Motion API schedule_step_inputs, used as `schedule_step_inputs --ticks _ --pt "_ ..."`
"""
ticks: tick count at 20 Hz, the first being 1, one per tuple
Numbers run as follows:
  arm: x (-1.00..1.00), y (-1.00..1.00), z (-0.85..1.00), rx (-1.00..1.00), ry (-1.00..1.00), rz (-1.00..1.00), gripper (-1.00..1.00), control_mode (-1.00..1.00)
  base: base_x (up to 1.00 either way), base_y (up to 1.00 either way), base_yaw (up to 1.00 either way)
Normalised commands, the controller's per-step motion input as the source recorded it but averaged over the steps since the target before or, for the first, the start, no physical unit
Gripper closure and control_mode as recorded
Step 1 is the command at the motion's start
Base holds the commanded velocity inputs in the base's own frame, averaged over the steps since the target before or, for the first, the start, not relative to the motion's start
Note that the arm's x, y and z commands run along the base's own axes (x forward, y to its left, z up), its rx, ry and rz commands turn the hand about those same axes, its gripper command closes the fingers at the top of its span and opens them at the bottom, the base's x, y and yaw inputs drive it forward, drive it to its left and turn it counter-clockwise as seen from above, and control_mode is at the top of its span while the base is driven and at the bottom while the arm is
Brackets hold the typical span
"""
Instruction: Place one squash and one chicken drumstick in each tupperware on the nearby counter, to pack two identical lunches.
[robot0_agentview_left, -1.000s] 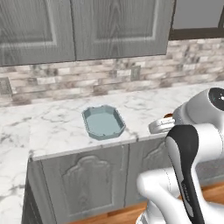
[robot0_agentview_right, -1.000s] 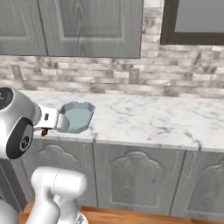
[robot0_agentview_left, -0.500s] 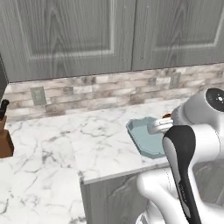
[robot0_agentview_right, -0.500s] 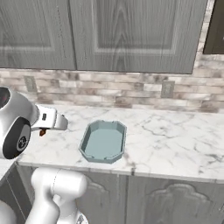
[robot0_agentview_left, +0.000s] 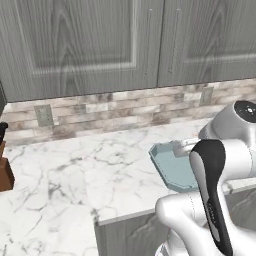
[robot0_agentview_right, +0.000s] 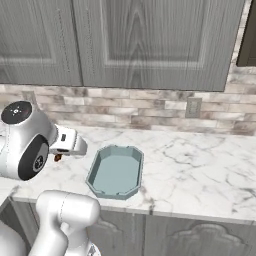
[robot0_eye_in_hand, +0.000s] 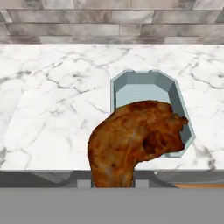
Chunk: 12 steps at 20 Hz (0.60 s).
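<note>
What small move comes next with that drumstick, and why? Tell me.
Probably carry the reddish-brown chicken drumstick to the right until it hangs squarely over the pale blue tupperware, then lower it. The gripper is shut on the drumstick, and the hand view shows it overlapping much of the container's near half. The tupperware looks empty and sits near the counter front edge, so releasing now might miss.

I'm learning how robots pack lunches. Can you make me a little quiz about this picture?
1. True or false: the pale blue tupperware already has food in it.
2. What does the gripper hold? A) squash B) chicken drumstick C) spoon
3. What does the tupperware sit on?

Key: 1. False, it looks empty. 2. B. 3. The white marble counter.
</note>
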Motion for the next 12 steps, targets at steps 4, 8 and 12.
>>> schedule_step_inputs --ticks 4,8,12 --pt "0.00 -0.62 -0.65 0.00 0.10 0.00 1.00 -1.00 0.00 0.00 0.00" --pt "0.02 -0.58 -0.53 0.00 0.11 0.00 1.00 -1.00 0.00 0.00 0.00" --pt "0.05 -0.25 -0.42 0.00 0.03 -0.01 1.00 -1.00 0.00 0.00 0.00"
